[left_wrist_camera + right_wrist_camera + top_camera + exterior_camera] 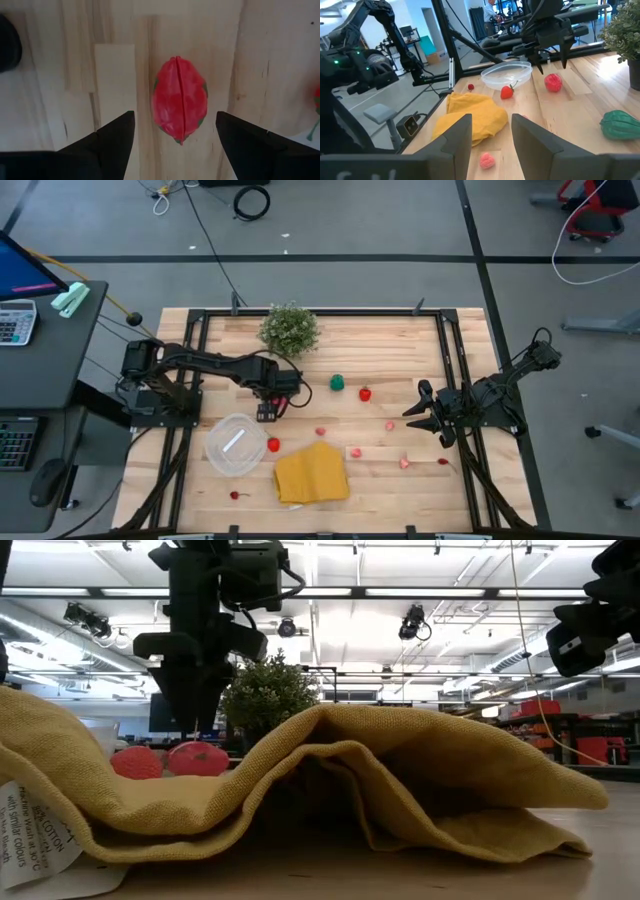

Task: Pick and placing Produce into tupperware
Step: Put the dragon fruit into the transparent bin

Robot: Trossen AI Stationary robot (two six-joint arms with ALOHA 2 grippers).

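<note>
A: Left gripper (267, 412)?
B: Jaws spread wide, hovering over a red toy fruit (179, 99) on the table (400, 330), one finger either side, not touching it

A: Tupperware (236, 444)?
B: Just left of the yellow cloth (311, 473), near side, a red piece (273, 445) at its rim

A: Right gripper (424, 418)?
B: Parked right, fingers part open, grasping nothing

Wooden table (380, 480), carrying: bushy potted plant (290, 329) near the far edge; round clear tupperware (236, 444) and folded yellow cloth (312, 473) towards the near edge; green toy vegetable (338, 383) mid-table; small red and pink produce (365, 393) scattered across it
</note>
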